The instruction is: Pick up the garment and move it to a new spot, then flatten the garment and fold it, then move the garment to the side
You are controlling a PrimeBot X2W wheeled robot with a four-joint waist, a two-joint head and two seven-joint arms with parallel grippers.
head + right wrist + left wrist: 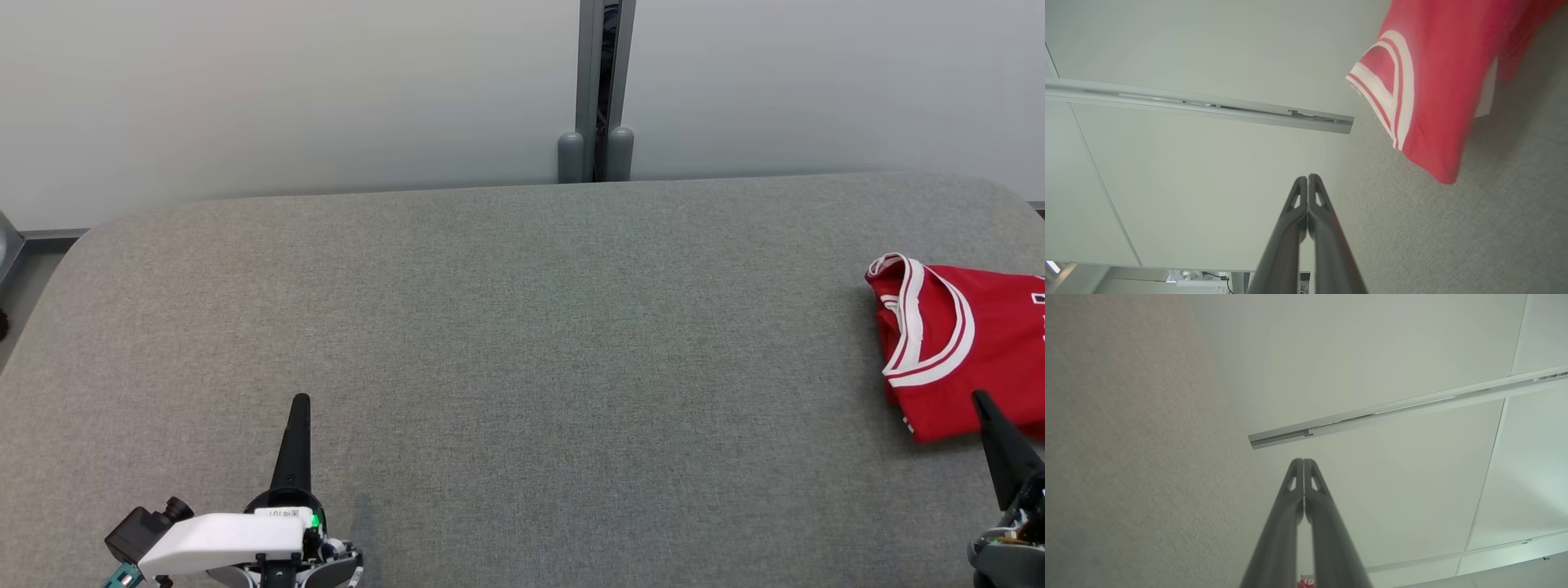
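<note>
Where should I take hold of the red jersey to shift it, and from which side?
The red jersey lies flat and folded on the grey table, so only an edge offers layers to pinch. Probably take its near edge, coming from the robot's side with the right gripper, whose tip is close by. That gripper is shut; open it first.

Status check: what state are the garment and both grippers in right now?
garment: looks folded, lying on the table, right side, not held.
left gripper: shut, empty.
right gripper: shut, empty, near the garment, not touching it.
</note>
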